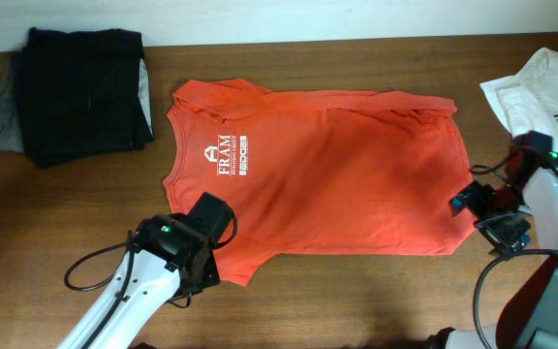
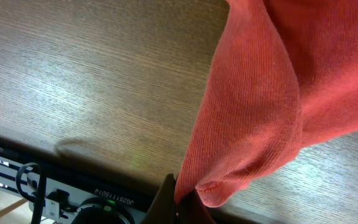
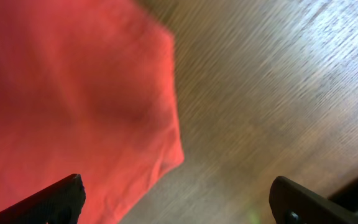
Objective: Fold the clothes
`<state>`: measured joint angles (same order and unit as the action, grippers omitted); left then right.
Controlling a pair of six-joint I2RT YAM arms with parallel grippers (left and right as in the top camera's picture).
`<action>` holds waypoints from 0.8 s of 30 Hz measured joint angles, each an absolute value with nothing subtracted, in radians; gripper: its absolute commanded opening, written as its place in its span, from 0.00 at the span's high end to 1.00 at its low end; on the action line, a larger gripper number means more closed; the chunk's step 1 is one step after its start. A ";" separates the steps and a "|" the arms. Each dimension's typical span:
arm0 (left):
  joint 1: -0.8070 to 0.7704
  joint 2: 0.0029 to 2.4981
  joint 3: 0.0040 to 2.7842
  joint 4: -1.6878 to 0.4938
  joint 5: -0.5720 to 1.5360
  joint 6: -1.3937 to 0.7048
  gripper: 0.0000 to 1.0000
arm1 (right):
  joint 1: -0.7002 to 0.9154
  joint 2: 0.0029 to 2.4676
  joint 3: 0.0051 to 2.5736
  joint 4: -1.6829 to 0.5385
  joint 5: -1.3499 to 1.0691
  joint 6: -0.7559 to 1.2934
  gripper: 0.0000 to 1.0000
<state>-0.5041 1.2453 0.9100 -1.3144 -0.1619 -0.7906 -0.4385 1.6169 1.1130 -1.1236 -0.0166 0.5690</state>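
Note:
The red-orange T-shirt [image 1: 337,170] with white lettering lies spread flat across the middle of the table, collar to the left. My left gripper [image 1: 204,254] is at its near left sleeve; in the left wrist view the jaws [image 2: 185,202] are shut on a pinch of the red cloth [image 2: 253,106], which hangs up from them. My right gripper [image 1: 478,208] is open above the shirt's near right corner [image 3: 160,149], fingers spread wide [image 3: 176,199] and holding nothing. A white T-shirt with a green emblem [image 1: 541,92] lies at the far right.
A folded dark garment [image 1: 80,92] sits on a grey one at the far left. The wooden table [image 1: 356,301] shows in front of the shirt. Black cables loop near both arms at the near edge.

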 measured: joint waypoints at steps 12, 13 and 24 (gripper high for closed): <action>-0.504 1.245 0.910 -1.298 -0.162 -0.791 0.99 | -0.482 1.618 0.966 -0.869 -0.047 0.578 0.30; -0.504 1.245 0.910 -1.298 -0.162 -0.791 0.99 | -0.482 1.618 0.966 -0.861 -0.048 0.576 0.29; -0.504 1.245 0.910 -1.294 -0.162 -0.791 0.99 | -0.482 1.742 0.952 -0.800 -0.052 0.575 0.44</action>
